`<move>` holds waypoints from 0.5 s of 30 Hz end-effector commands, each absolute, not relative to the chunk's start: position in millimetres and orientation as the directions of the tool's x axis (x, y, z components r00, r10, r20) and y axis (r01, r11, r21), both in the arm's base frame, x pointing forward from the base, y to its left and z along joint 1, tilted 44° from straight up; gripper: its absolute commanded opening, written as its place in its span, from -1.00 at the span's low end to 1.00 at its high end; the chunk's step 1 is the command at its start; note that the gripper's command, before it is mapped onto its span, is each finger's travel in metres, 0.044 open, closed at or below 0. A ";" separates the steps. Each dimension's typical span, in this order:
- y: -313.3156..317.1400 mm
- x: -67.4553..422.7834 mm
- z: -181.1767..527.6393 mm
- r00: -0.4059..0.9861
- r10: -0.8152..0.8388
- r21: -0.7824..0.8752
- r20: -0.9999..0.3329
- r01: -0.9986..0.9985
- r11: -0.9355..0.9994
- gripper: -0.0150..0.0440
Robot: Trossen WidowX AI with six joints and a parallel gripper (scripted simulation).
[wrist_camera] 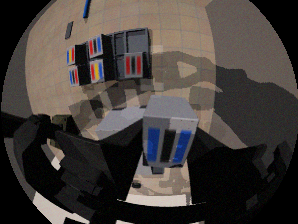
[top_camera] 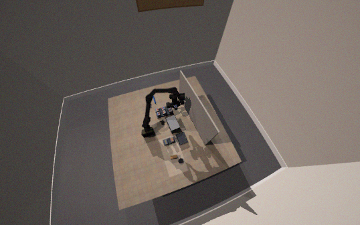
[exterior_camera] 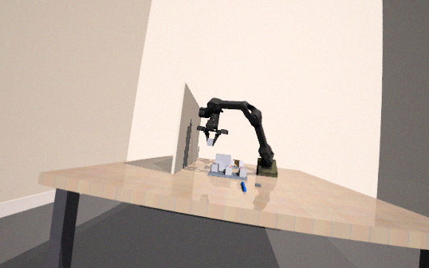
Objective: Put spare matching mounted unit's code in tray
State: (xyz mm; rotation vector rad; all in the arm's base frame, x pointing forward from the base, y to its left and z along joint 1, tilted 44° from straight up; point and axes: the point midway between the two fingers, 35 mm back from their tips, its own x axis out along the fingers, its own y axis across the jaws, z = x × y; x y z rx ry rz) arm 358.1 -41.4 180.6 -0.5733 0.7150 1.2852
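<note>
My gripper is shut on a small grey spare with two blue stripes on its face. It holds the spare in the air, well above the table. Below it, a rack of spares holds several blocks with red, blue and yellow stripes. A larger grey box, which looks like the mounted unit, stands beside the rack. A dark square tray lies further along the table. The code on the unit's back is hidden.
A tall white panel stands upright close behind the gripper. A blue pen and a small grey piece lie near the rack. A small striped item, a brown piece and a black disc lie past the tray.
</note>
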 end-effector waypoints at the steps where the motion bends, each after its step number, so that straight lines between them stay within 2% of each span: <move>1: -66.5 363.6 162.4 0.124 0.639 0.005 -0.759 -0.980 0.197 -0.49; 15: -149.8 363.2 90.9 0.112 0.626 0.015 -0.772 -0.981 0.194 -0.49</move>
